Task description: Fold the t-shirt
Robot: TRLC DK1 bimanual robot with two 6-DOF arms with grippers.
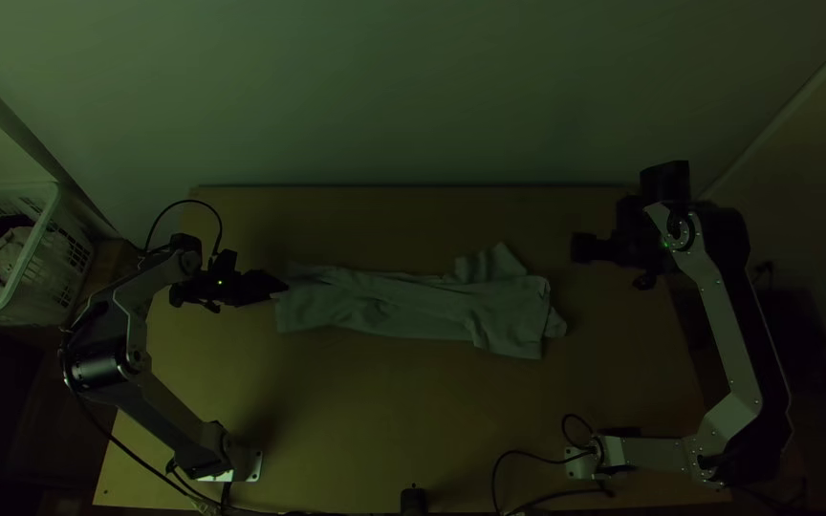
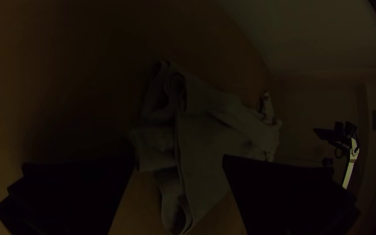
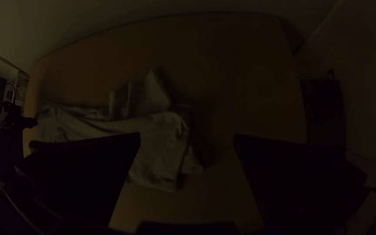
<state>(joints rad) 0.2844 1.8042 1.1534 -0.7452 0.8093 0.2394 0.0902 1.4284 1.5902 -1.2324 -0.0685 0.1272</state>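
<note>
The t-shirt, a pale greyish cloth garment (image 1: pixel 413 306), lies on the light wooden table (image 1: pixel 356 411) as a long, rumpled strip, already gathered narrow, its long axis running from just beyond my left gripper's tips across towards my right gripper. A loose flap (image 1: pixel 494 266) pokes out of its far side, near the end by the right gripper. My left gripper, with wide flat black fingers (image 1: pixel 281 286), is the nearer one, at one short end of the strip and pointing along it; I cannot tell whether the tips touch the cloth. Its fingers stand wide apart with no fabric gripped. My right gripper, a matching black pair (image 1: pixel 577 247), is also spread wide and holds nothing; it sits apart from the cloth, past the strip's other end and towards the table's far edge. I judge the narrowing done, with the fold along the length to come: the left should pinch its end through all layers, or the under ones may slip. Behind my left gripper, off the table, is a white plastic basket (image 1: pixel 35 234) with clothes in it.
</note>
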